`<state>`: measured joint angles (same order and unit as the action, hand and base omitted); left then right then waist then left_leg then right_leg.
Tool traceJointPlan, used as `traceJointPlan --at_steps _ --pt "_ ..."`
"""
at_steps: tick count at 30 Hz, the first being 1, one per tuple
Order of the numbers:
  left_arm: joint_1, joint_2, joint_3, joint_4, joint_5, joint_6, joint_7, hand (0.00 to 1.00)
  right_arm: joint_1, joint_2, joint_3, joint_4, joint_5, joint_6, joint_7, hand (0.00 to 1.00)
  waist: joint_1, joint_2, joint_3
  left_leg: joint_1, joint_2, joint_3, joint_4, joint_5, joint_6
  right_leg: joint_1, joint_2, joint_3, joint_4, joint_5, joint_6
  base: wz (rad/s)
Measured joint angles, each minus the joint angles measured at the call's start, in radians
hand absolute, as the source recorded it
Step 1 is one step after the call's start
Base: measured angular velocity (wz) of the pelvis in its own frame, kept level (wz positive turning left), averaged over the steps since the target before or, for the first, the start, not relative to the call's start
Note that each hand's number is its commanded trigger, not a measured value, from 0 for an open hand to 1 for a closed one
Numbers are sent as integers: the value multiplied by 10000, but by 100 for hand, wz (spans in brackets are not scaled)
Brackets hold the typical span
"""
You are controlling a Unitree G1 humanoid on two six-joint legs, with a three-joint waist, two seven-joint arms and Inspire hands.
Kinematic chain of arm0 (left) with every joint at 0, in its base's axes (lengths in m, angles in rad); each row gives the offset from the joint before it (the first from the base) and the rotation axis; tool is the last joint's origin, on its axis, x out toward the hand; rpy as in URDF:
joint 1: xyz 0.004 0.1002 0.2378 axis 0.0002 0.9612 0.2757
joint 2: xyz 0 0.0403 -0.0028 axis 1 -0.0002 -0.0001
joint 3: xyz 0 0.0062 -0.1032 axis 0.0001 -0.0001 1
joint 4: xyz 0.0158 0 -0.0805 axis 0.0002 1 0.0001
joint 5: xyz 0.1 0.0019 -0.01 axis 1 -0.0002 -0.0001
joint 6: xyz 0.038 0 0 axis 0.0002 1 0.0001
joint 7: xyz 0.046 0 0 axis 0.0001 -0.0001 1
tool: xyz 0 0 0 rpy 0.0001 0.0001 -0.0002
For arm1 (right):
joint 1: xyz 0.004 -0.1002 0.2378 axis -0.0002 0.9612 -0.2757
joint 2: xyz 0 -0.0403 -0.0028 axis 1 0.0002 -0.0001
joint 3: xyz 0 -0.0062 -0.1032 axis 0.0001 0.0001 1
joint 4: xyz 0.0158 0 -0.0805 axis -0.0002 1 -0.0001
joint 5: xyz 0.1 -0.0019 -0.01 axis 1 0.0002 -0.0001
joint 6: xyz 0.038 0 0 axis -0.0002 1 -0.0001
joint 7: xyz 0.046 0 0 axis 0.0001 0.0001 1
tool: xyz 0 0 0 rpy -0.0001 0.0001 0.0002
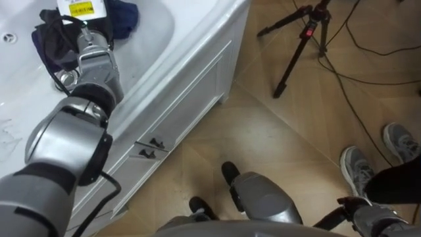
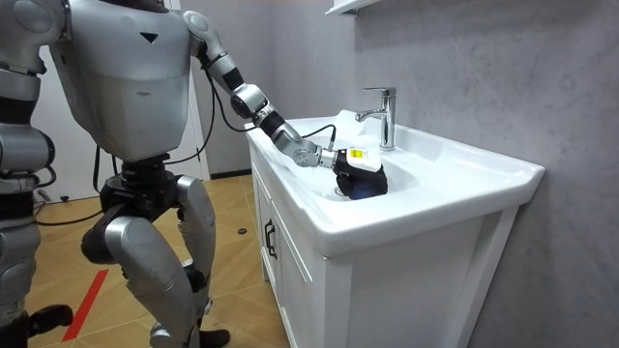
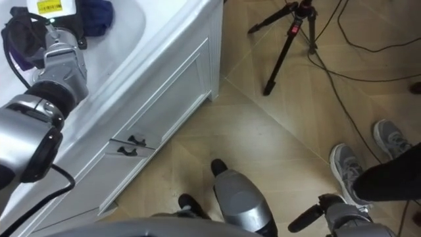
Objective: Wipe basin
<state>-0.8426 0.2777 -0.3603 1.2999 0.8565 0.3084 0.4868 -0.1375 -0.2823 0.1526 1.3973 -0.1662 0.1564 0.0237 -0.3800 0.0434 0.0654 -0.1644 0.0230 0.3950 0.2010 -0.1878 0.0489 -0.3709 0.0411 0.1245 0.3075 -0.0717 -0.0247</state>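
- Robot is standing at a white vanity cabinet [image 1: 191, 99], which is running from lower left up to top centre of the eye views. Its L arm is reaching over the front rim into the basin [image 1: 197, 39].
- Left hand [image 2: 354, 164] is sitting at the top left of the eye views and centre of the room view. It is turned sideways at the cloth [image 1: 123, 16] inside the bowl.
- Grip state, L: cannot tell. The fingers are merging w/ the dark cloth, so whether they are clutching fabric is not showing.
- Cloth is dark blue and bunched. It is lying on the bowl floor directly under and around the L hand, and is spilling out to both sides of the wrist in the left eye view.
- Chrome drain [image 1: 64, 80] is showing just below the cloth, beside the forearm.
- Chrome faucet [image 2: 384, 114] is standing upright at the back of the basin, behind hand and cloth and apart from both.
- Right hand [image 3: 306, 217] is hanging low at the lower right of the eye views, away from the basin. Open or closed: open.
- A tripod [image 1: 306, 33] is standing on the wood floor at upper right.
- A person's grey shoes [image 1: 356, 170] are standing at the right edge.
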Motion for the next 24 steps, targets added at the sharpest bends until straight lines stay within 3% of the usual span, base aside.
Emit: traceJointPlan --at_steps 4,8,10,18,24 --pt "-69 454 51 306 -33 -393 -437 100 23 -5 -4 -26 -25 53 -9 0 32 -10 -17 21 60 260 49 -43 -35 -53 126 260 37 35 -13 -18" --pt "-69 847 52 597 -200 -407 -783 100 36 -37 -1 -61 -33 164 12 0 50 17 -37 36 128 461 51 -54 -81 -136 192 323 127 115 -92 -19" --pt "-64 1016 97 788 -212 -423 -1131 100 127 -107 -6 -141 -39 166 15 0 269 25 -50 125 191 659 65 -95 -151 -145 305 441 180 122 -136 -25" --pt "-6 1206 215 992 -209 -472 -1856 100 227 -280 6 -382 -48 162 -22 0 558 39 -96 7 366 648 362 -98 -249 -132 370 377 186 146 -282 0" --pt "151 1217 236 1553 -199 -471 -2181 100 230 -306 19 -386 -49 147 -214 0 843 203 -234 34 411 590 410 -56 -307 -47 380 307 160 188 -345 3"
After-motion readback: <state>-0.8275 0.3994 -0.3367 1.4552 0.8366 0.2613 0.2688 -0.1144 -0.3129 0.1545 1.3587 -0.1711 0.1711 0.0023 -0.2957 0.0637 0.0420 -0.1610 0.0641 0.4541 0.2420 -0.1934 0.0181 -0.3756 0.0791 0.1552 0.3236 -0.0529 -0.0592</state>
